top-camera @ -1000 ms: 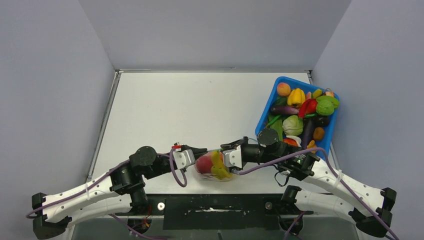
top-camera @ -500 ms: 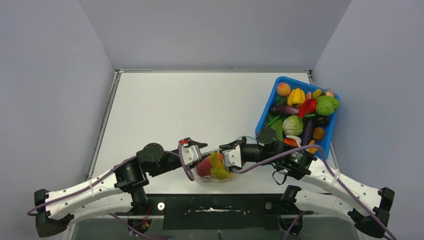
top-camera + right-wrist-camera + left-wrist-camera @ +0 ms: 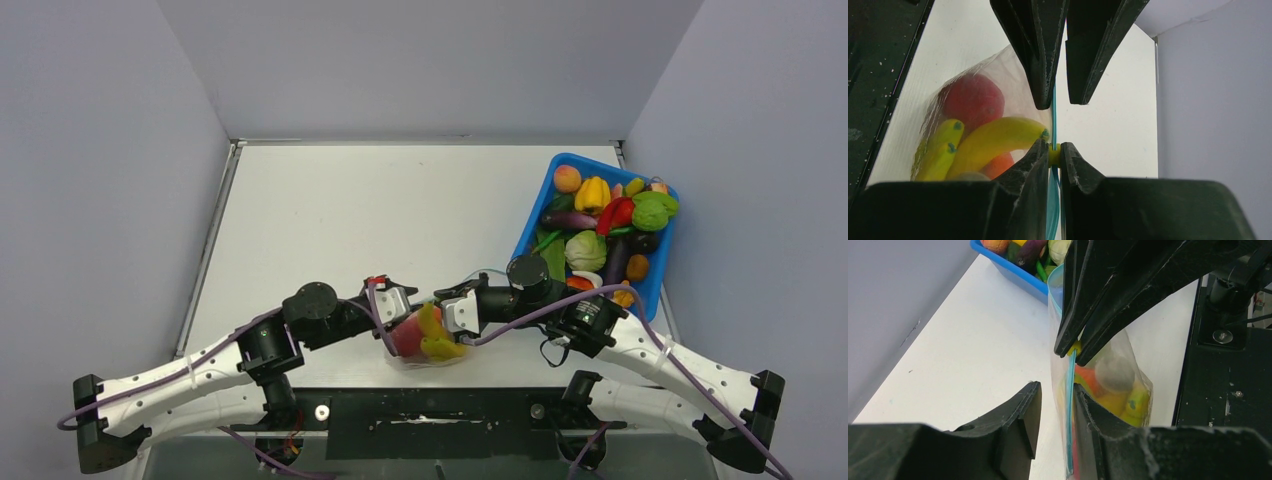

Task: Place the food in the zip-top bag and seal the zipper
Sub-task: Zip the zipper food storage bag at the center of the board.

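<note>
Clear, crinkly plastic makes up the bag (image 3: 425, 338). It hangs over the white table (image 3: 350, 220) close to the front edge, right between the two pincers. Inside it is the food: a yellow banana (image 3: 998, 140), a round red fruit (image 3: 973, 102) and some orange and yellow bits. The right pincer (image 3: 1053, 147) is squeezed tight on the zipper (image 3: 1069, 400), right at its little yellow tab (image 3: 1054, 155). The left pincer (image 3: 1057, 390) has its two fingers apart. The blue strip runs up between them, just beside one finger and a little way off the other, so it is not pinching anything. I think the bag is light, soft and floppy, and slippery too, so the thin sides would bend and slide if grabbed. The hard toys make the bottom fat, so it could swing. The best place to hold looks like the blue strip at the top, as it is the stiffest part. There is lots of bare table to the back and the left. The blue bin (image 3: 527, 235) full of other toys is off to the right, well apart. The front edge and the black plate (image 3: 430, 410) are near, so pulling sideways seems safer.
</note>
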Robot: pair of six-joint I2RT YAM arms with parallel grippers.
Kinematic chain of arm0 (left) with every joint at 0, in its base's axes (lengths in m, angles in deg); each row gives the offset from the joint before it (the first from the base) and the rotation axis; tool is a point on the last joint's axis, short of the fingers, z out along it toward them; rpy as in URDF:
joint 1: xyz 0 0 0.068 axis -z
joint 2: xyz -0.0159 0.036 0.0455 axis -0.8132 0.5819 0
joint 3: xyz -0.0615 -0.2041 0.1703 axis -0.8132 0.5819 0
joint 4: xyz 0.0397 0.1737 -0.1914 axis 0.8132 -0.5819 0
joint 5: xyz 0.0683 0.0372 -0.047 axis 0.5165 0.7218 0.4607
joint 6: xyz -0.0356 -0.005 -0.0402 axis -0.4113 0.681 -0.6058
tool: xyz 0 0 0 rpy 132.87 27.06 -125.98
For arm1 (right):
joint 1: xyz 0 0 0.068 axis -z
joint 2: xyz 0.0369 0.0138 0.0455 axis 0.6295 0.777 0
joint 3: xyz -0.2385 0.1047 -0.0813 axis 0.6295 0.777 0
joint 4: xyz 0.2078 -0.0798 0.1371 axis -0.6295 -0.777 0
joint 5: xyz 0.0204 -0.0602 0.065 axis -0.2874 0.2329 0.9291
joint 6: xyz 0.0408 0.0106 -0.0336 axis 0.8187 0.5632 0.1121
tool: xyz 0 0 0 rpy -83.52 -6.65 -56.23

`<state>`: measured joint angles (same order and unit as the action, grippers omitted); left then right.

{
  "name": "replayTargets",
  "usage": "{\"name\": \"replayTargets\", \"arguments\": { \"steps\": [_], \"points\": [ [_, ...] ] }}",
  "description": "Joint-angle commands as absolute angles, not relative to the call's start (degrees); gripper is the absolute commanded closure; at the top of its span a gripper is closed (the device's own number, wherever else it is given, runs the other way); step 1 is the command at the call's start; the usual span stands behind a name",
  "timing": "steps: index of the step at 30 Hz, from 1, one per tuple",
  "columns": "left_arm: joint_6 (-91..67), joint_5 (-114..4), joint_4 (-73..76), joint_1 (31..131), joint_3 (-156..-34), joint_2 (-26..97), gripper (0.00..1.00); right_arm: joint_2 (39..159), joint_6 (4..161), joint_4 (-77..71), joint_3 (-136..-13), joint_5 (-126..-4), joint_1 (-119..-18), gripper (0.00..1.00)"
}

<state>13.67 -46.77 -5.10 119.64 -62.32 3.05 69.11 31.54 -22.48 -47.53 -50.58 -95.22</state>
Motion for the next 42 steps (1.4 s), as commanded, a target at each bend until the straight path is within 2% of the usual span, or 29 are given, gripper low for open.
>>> {"name": "replayTargets", "arguments": {
  "steps": [1, 3, 6, 7, 23, 42],
  "points": [
    [14.23, -47.71, -3.91, 118.98, -63.68, 3.17, 0.71, 69.12, 31.88, -19.48, -48.90, -49.21, -94.84, 1.00],
    [14.33, -48.22, -3.99, 118.80, -63.72, 3.10, 0.74, 69.13, 31.95, -19.54, -48.86, -49.29, -94.85, 1.00],
    [15.10, -48.69, -4.92, 118.53, -64.23, 3.01, 0.97, 69.04, 31.97, -19.53, -48.62, -49.37, -94.90, 1.00],
    [15.33, -48.61, -5.16, 118.41, -64.33, 2.91, 1.00, 69.07, 31.97, -19.44, -48.47, -49.48, -94.89, 1.00],
    [21.44, -46.36, -11.55, 118.05, -68.00, -0.24, 1.00, 68.33, 31.08, -25.51, -50.83, -52.66, -92.68, 1.00],
    [26.30, -36.11, -14.46, 118.05, -68.38, -6.81, 1.00, 66.38, 31.97, -35.06, -52.69, -58.32, -88.08, 1.00]
  ]
}}
